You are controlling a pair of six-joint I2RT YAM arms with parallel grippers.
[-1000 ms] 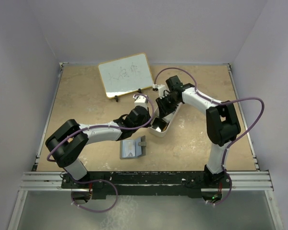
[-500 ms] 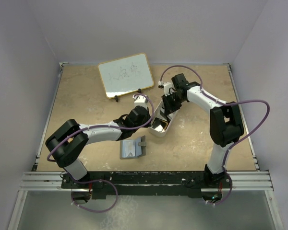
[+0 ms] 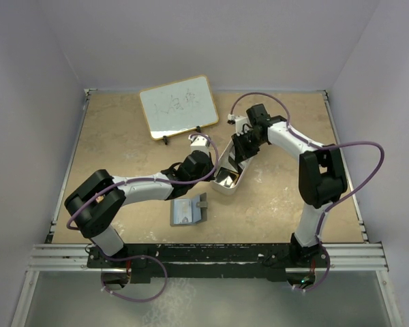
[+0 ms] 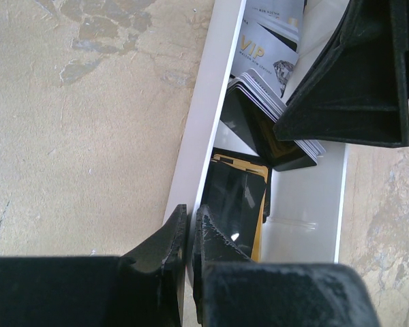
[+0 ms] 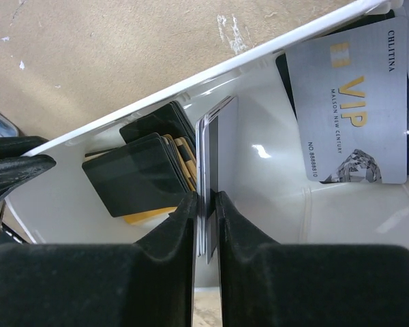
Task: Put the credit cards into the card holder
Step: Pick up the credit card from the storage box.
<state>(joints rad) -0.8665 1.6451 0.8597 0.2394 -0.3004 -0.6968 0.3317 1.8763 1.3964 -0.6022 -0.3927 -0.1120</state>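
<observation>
Several credit cards lie in a long white tray (image 3: 226, 188): a black card over a yellow one (image 4: 235, 197) and a grey VIP card (image 5: 347, 102). My right gripper (image 3: 240, 150) is over the tray. In its wrist view it (image 5: 206, 197) is shut on a thin stack of cards (image 5: 208, 136), held edge-on above the tray floor. My left gripper (image 3: 216, 169) is shut on the tray's left wall (image 4: 194, 150), jaws either side of the rim (image 4: 189, 212). The card holder (image 3: 189, 211), dark grey with a light blue inside, lies open near the front, apart from both grippers.
A small whiteboard (image 3: 177, 105) with a wooden frame stands at the back of the tan table. More black cards (image 5: 140, 170) are stacked in the tray's near end. Pale walls enclose the table on three sides.
My right gripper has shifted a little to the right and toward the tray's far end with the card stack. The left arm, the tray and the card holder have not moved.
</observation>
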